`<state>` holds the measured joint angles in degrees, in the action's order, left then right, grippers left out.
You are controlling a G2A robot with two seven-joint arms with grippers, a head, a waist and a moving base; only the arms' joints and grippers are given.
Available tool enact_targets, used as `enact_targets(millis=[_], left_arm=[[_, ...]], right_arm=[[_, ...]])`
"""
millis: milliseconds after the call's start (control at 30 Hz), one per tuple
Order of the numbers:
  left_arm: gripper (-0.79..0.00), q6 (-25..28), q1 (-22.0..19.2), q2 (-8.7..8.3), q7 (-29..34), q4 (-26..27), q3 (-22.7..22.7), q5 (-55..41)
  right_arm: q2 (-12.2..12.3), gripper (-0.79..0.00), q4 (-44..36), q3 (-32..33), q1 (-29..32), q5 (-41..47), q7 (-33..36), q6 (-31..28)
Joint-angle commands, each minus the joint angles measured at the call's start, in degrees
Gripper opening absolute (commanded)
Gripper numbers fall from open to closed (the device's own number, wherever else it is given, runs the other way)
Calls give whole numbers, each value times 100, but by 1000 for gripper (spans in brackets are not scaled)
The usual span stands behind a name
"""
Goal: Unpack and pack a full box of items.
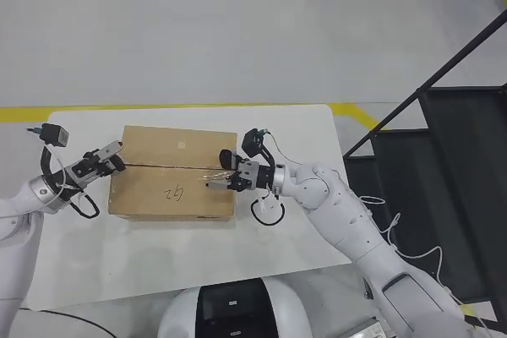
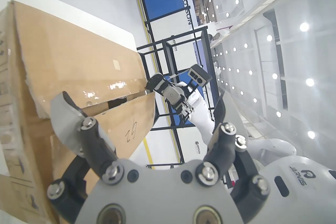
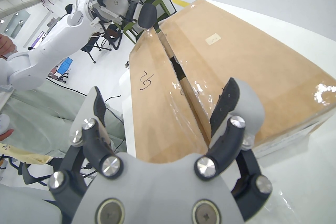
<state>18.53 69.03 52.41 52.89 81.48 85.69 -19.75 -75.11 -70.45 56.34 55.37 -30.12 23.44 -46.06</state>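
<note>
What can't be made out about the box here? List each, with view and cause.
1. Contents: every view; the closed flaps of the cardboard box cover them, the seam gap is dark.
2. Side print: left wrist view; cut off by the edge.
3. Small label: right wrist view; too small to read.

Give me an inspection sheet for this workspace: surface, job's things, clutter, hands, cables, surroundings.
Surface: white table, bearing the box.
Job's things: cardboard box, flaps shut, glossy tape along the centre seam, with a dark gap part-way along it.
Clutter: nothing seen.
Hands: left hand open at one end of the seam; right hand open at the other end.
Cables: a black cable loop hangs at each wrist.
Surroundings: dark metal steps beside the table; yellow floor line.
</note>
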Motion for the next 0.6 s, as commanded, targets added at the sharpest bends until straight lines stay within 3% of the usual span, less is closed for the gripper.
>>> enact_targets(millis=[0,300,433,567], left_arm=[[0,4,-126,27,-35,-220,-135,-7],[0,-3,-385,50,94,-645,-322,201],[0,23,-390,33,183,-629,-242,169],[0,23,-381,30,200,-620,-225,155]], right_arm=[[7,0,-36,11,13,4,-8,-7],[143,0,-640,445,340,-69,-198,33],[276,0,-1141,897,765,-257,-231,164],[438,0,-1698,1336,1311,-645,178,244]])
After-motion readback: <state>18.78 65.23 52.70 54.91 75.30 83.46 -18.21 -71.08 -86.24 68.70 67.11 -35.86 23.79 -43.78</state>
